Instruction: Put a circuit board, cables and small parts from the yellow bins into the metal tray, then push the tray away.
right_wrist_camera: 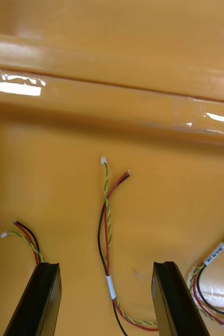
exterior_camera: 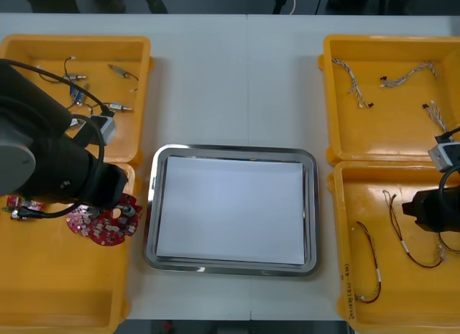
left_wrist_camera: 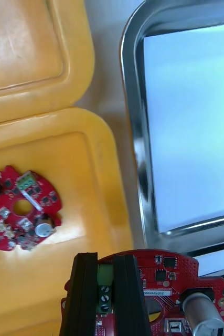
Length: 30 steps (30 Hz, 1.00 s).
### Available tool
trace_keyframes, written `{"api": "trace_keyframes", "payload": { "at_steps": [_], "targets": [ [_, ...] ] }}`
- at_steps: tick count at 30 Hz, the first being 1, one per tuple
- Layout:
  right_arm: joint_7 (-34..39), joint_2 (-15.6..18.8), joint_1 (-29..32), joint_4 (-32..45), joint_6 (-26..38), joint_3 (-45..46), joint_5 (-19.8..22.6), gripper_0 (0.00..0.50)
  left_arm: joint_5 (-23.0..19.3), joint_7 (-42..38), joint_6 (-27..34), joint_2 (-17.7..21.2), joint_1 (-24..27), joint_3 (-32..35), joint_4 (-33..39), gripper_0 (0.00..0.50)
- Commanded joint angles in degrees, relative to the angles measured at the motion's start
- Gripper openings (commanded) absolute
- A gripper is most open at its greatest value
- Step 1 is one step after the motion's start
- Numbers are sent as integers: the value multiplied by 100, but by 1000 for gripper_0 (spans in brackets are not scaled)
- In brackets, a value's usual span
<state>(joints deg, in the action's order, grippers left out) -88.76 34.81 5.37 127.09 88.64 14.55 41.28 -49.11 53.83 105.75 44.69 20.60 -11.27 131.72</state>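
The circuit board (left_wrist_camera: 159, 283) is pinched at its green terminal block between the fingers of the left hand (left_wrist_camera: 105, 262). This edge grip probably suits carrying it to the metal tray (left_wrist_camera: 135, 131), just past the fingertips. A second board (left_wrist_camera: 20, 207) lies beside them in the yellow bin (left_wrist_camera: 85, 157). The right hand (right_wrist_camera: 106, 268) hangs spread astride a red and yellow cable (right_wrist_camera: 107, 226), seemingly ready to close.

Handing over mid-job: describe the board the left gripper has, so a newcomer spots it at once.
Find the metal tray mid-table, then the near yellow bin on the robot's left. At that bin's tray-side edge the left gripper is shut on a round red circuit board. Unlike the loose board farther from the tray, it has black fingers clamped on its green block.
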Motion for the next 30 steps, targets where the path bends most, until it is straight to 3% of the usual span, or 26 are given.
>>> {"api": "trace_keyframes", "payload": {
  "at_steps": [1,8,30],
  "targets": [
    [-528,351,517,220,-374,-31,117,500,165,-426,-116,83,436,-464,258,0],
    [-1011,430,966,132,-919,-444,82,500,596,-980,-257,-136,840,-1281,258,0],
    [-1618,676,983,-421,-1517,-989,-287,500,1835,-1595,-1171,-356,1403,-3144,73,0]
  ]
}}
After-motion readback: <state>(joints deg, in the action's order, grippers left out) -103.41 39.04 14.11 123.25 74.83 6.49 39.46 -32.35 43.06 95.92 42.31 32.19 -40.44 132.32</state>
